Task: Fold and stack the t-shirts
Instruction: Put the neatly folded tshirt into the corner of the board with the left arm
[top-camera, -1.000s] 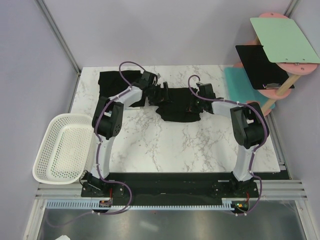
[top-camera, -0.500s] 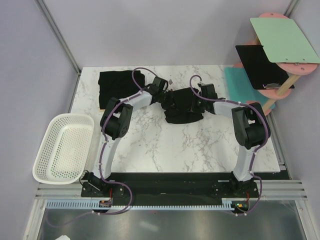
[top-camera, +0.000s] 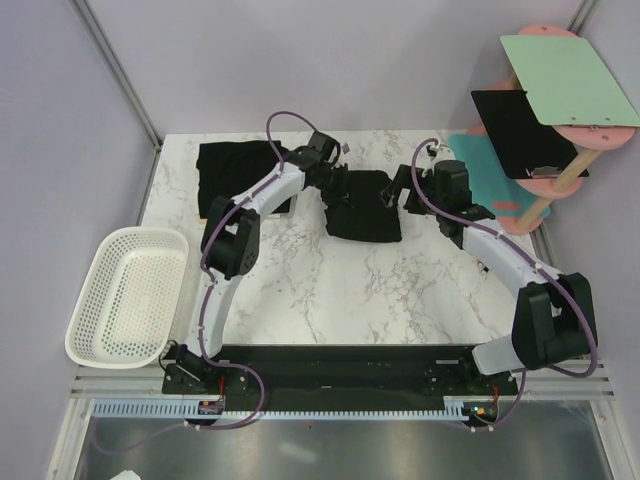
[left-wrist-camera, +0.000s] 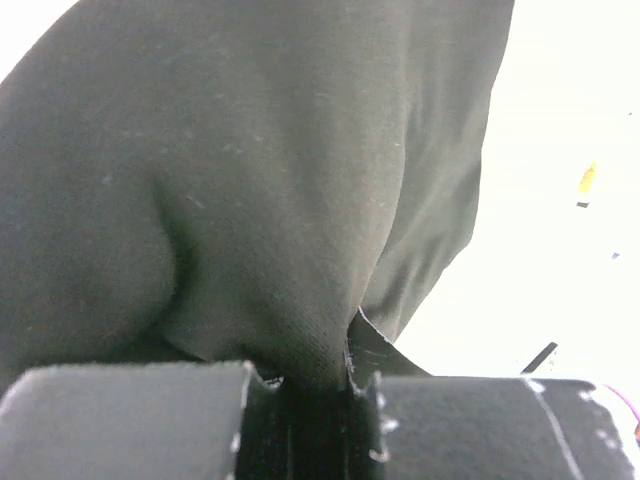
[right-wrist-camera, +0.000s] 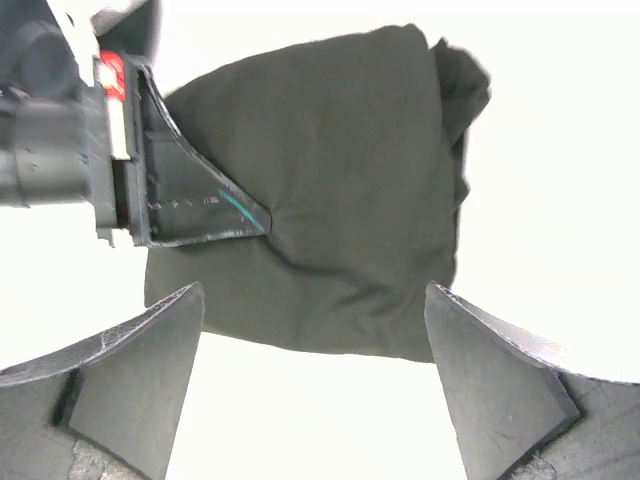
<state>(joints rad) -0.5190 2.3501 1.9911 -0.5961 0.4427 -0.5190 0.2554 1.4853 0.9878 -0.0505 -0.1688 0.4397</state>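
- A white basket (top-camera: 125, 295) sits at the left, hanging partly over the edge of the marble table (top-camera: 400, 290).
- In the far left corner of the table lies the first t-shirt (top-camera: 232, 175), black and folded into a flat rectangle. My left arm crosses over its right edge.
- My left gripper (left-wrist-camera: 310, 400) reaches the left edge of the second t-shirt (top-camera: 365, 205). Its jaws are clamped on a fold of that shirt. In my left wrist view, black cloth is pinched in the narrow slot between the two pads and bulges up above them.
- The second t-shirt is a compact, roughly square black bundle on the marble at the far middle of the table. It lies between my two grippers and apart from the first t-shirt. Its right side looks looser, with a rumpled flap at the far corner.
- My right gripper (right-wrist-camera: 312, 290) is just to the right of that bundle, with its jaws spread wide and nothing between them. In my right wrist view its fingers (right-wrist-camera: 130, 380) frame the near edge of the shirt. I cannot tell whether the tips touch the cloth.
- At the table's right edge lies a teal mat (top-camera: 478, 165), partly under a pink stand (top-camera: 560, 180) that carries a black panel (top-camera: 520, 130) and, above it, a pale green panel (top-camera: 568, 78).
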